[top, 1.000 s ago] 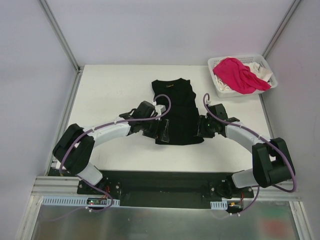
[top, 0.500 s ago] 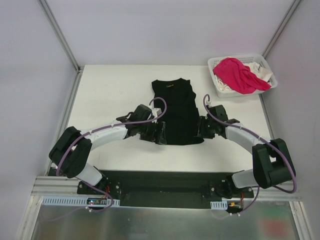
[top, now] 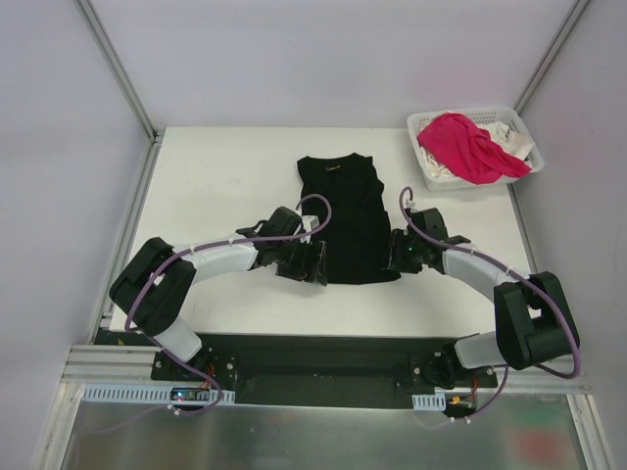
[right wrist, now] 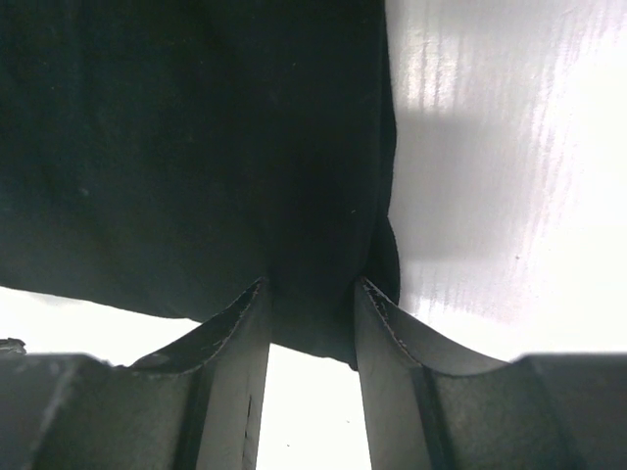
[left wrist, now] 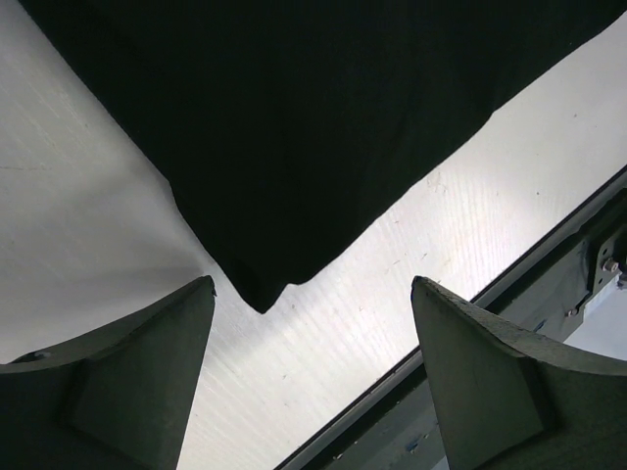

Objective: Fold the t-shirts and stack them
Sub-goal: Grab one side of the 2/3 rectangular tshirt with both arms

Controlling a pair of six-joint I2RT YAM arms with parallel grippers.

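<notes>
Your left claw (left wrist: 312,286) hovering spread at the black shirt's (top: 343,208) corner, right claw (right wrist: 312,286) part open over its hem, basket (top: 471,112) sitting beyond.

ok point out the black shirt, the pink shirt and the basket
black t-shirt (top: 341,211): top view, middle of its body
pink t-shirt (top: 465,145): top view, bunched middle
basket (top: 438,176): top view, near left wall

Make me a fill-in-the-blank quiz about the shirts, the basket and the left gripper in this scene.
The cloth t-shirt on the white table is ___.
The bright pink t-shirt lies in the white plastic lattice basket at the table's far ___ corner.
The left gripper is ___.
Missing words: black, right, open.
</notes>
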